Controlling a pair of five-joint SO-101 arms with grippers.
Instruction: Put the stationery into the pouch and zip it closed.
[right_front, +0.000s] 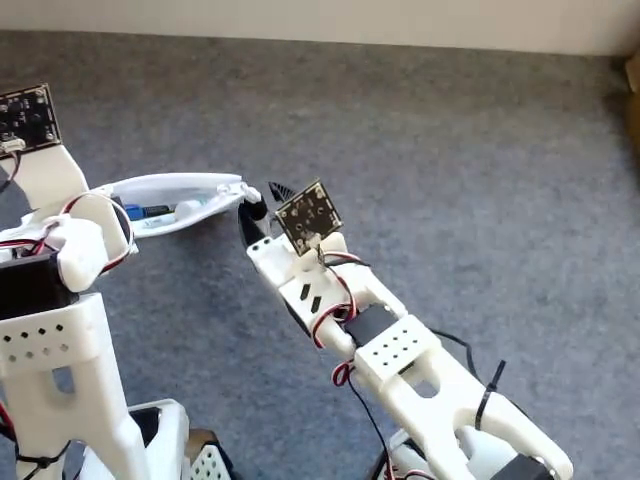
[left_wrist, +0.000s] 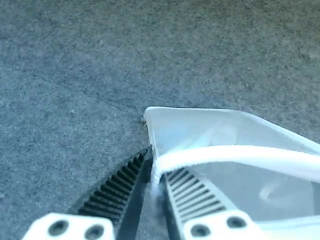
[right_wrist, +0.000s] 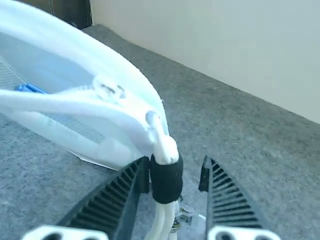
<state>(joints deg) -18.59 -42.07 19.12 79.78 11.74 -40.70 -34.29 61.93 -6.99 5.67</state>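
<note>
Pouch pos.: pouch (right_front: 175, 200) near the left edge of the table (right_front: 450, 150), long axis approx. parallel to the far edge. Resting or lifted clear: cannot tell.
Contents: blue item (right_front: 150, 212) inside, visible thru the open mouth. Mouth gapes along the top.
L gripper: left gripper (left_wrist: 154, 165) clamped on the pouch's end corner, at the seam.
R gripper: right gripper (right_wrist: 175, 164) has its jaws apart, straddling the zip pull (right_wrist: 165, 181) at the opposite end. Pull touches one finger; the other stands off.
Handling (est.): light and soft. Thin mesh walls will prob. buckle if pushed, so the zip needs the pouch held taut from the far end.
Grip pt. (est.): the black sleeve on the pull. It is firmer than the limp white cord above and below it.
Risk (est.): the pull is small and hangs loose, so it may swing out as the jaws come together. A hard tug could drag the corner out of the L clamp.
</note>
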